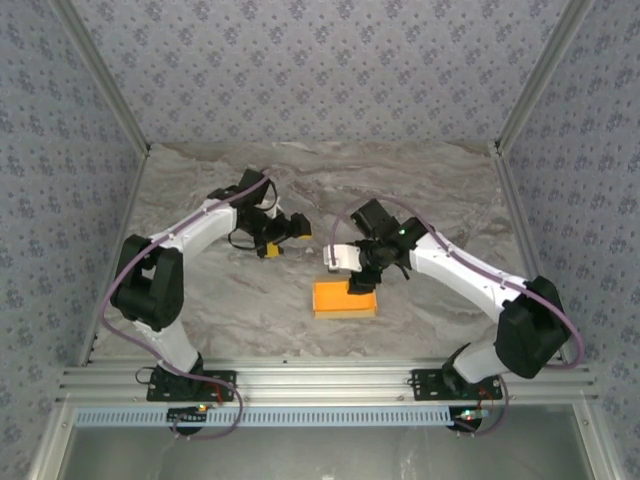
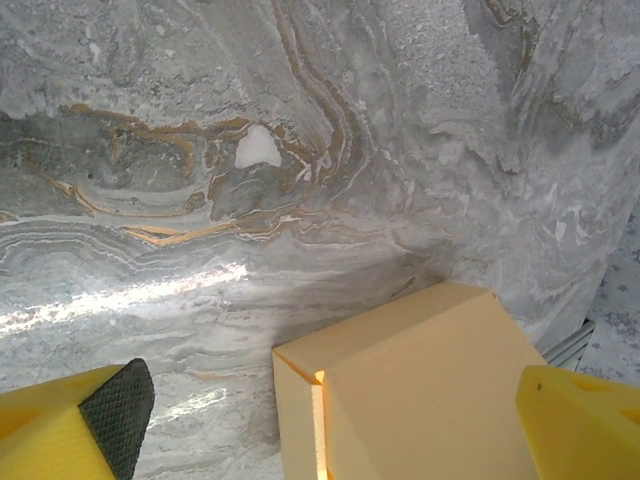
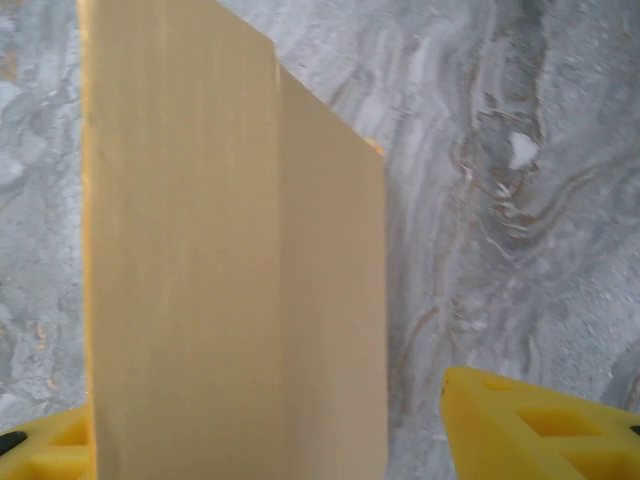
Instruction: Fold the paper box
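Now paper box (image 1: 345, 300) on table (image 1: 250, 300); R hand (image 1: 360, 285) spread astride it, not gripping; L hand (image 1: 285, 240) spread, empty.

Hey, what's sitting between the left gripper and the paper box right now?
Only bare table between the left gripper and the paper box; the top camera shows it.

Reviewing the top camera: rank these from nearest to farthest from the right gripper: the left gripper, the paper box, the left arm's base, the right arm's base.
Measured from the right gripper:
1. paper box, right at its fingertips, table centre.
2. left gripper, up and to the left.
3. right arm's base, near edge, right side.
4. left arm's base, near edge, far left.
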